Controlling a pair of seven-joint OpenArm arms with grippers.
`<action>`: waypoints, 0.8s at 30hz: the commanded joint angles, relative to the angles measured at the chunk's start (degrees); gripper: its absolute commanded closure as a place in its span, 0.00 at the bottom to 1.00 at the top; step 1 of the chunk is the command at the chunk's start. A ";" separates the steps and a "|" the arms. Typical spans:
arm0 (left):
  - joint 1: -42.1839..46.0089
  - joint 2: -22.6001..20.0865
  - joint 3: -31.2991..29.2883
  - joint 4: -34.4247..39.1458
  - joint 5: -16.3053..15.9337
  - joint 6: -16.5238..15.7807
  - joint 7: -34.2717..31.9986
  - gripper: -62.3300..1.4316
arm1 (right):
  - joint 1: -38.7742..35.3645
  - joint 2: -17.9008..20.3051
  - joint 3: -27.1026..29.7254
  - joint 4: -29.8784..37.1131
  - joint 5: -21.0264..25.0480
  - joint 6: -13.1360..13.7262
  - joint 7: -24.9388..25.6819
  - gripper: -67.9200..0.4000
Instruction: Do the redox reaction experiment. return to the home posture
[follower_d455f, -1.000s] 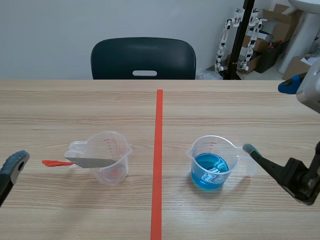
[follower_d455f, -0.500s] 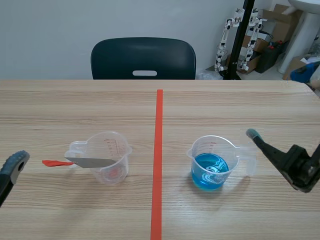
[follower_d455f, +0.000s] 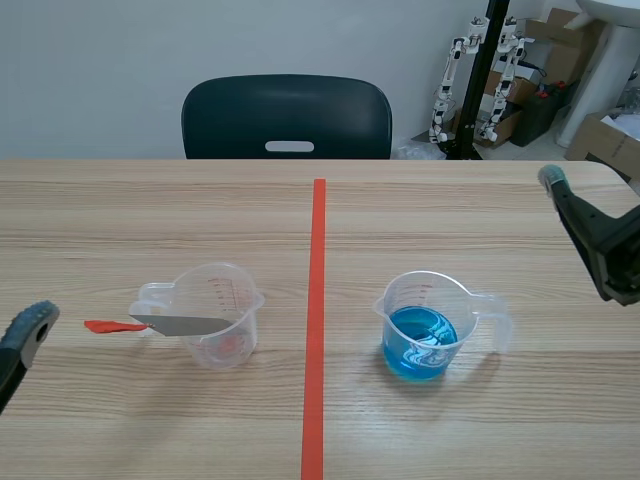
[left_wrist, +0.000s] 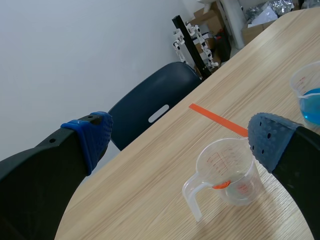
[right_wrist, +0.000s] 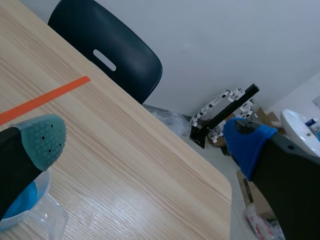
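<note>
L gripper (left_wrist: 182, 137): held up, well left of the tape line (follower_d455f: 316, 320). Its fingers are spread wide and nothing is held.

Clear cup (follower_d455f: 222, 315): stood upright just left of the tape line. It is judged light, thin-walled plastic that is easily squashed or tipped. It is best taken by the handle, which faces away from the line, or lightly round the wall below the rim. Red graduation marks are seen on the wall, and a small reddish bit inside near the bottom. A grey strip (follower_d455f: 180, 324) w/ a red end is seen at the cup's far side from the line. Whether it rests on the rim or lies beside the cup cannot be told.

Blue cup (follower_d455f: 428, 325): stood upright just right of the tape line, approx. level w/ the clear cup. It is judged heavier, and its liquid liable to slosh. It should be kept level and taken by the handle, which points away from the line. It is same clear plastic, approx. a third filled w/ bright blue liquid.

R gripper (right_wrist: 146, 141): held up well right of the tape line, apart from the blue cup. Its fingers are wide and nothing is held.

Task judged nearly done; only the home posture is left to be reached.
</note>
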 joint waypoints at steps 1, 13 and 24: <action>0.13 0.15 -0.09 0.74 -0.70 0.33 -0.63 0.09 | 0.63 1.07 0.24 1.03 -0.02 -0.50 0.66 0.00; 0.13 0.15 -0.09 0.74 -0.70 0.33 -0.66 0.09 | 0.44 1.09 0.24 1.01 0.02 0.39 -0.81 0.00; 0.13 0.15 -0.09 0.74 -0.70 0.33 -0.63 0.09 | -1.11 1.70 0.07 0.92 0.00 3.76 -4.76 0.00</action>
